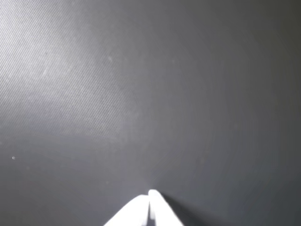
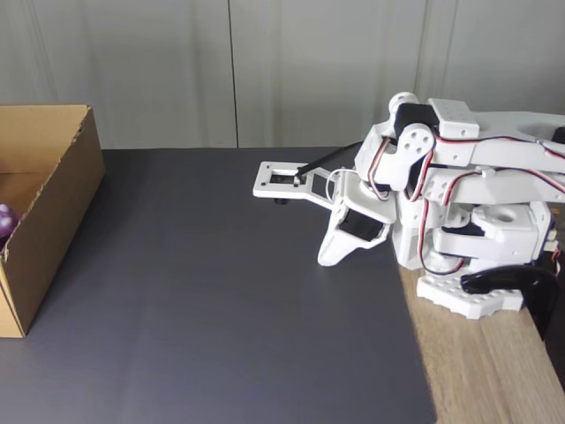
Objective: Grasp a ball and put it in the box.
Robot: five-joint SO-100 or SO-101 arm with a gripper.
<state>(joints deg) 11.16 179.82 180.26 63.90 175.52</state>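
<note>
Wrist view: my fingers (image 1: pixel 151 200) are pressing together, tips touching, holding nothing, hovering over the dark woven mat (image 1: pixel 141 94).
Fixed view: the ball (image 2: pixel 5 223), purple and bumpy, is lying inside the cardboard box (image 2: pixel 62 199) at the far left, well apart from my fingers (image 2: pixel 331 256); my arm (image 2: pixel 459 194) is sitting folded on the desk (image 2: pixel 485 371).

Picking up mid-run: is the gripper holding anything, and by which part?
Nothing. The gripper is shut and empty over the mat; the ball sits in the box.

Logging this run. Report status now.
Gripper shut, empty, folded at its base. Ball already inside the box. Black mat between them unobstructed.
</note>
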